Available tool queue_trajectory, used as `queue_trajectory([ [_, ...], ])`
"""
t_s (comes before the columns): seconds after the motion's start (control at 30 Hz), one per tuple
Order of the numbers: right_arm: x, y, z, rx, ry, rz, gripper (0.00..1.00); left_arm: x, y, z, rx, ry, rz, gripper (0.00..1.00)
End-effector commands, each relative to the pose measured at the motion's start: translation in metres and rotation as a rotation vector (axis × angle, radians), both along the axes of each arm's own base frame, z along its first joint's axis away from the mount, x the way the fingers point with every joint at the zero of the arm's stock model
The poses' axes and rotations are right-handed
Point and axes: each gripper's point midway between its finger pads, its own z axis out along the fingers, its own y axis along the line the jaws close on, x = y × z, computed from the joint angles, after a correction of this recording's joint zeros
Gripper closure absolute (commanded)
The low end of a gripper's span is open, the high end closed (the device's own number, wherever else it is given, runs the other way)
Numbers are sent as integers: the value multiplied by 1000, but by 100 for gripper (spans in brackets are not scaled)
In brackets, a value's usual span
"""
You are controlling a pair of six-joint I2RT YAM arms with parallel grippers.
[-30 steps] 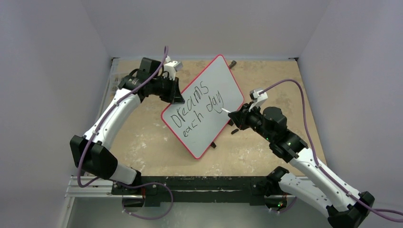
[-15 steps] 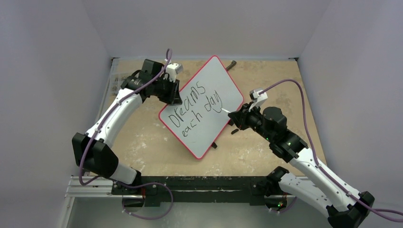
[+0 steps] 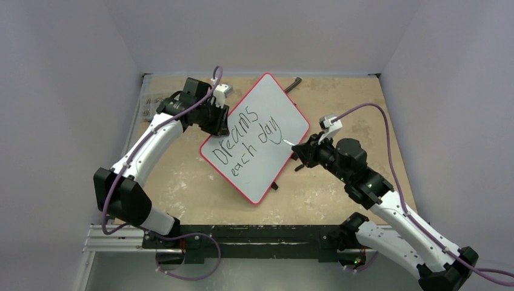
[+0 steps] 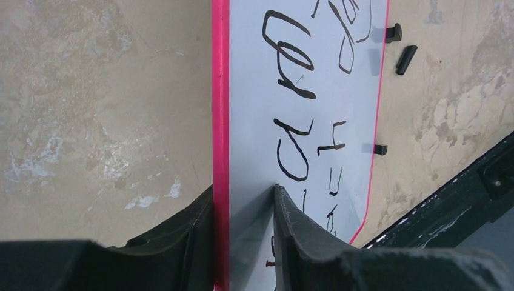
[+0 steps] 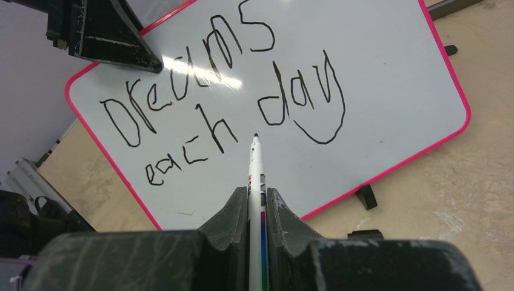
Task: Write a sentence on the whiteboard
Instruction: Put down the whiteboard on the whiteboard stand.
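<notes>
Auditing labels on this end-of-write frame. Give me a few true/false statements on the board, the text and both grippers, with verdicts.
1. The whiteboard carries the sentence "Dreams each day" in two lines. True.
2. The right gripper is empty. False: it is shut on a marker whose tip points at the board.
3. The left gripper straddles the board's red rim, jaws apart. True.
4. The lettering is blue. False: it is black.
5. The board sits square to the edges of the table. False: it is turned diagonally.
</notes>
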Motion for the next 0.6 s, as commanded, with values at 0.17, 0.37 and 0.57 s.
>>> queue_trajectory([
  [0.17,1,3,6,21,-23,3,100,-10,22,-22,164,19,-23,64],
  [0.37,2,4,3,18,-16,5,100,-9,22,-19,163,8,-18,61],
  [0.57,4,6,2,21,-13,9,100,-9,22,-14,155,-7,-14,55],
])
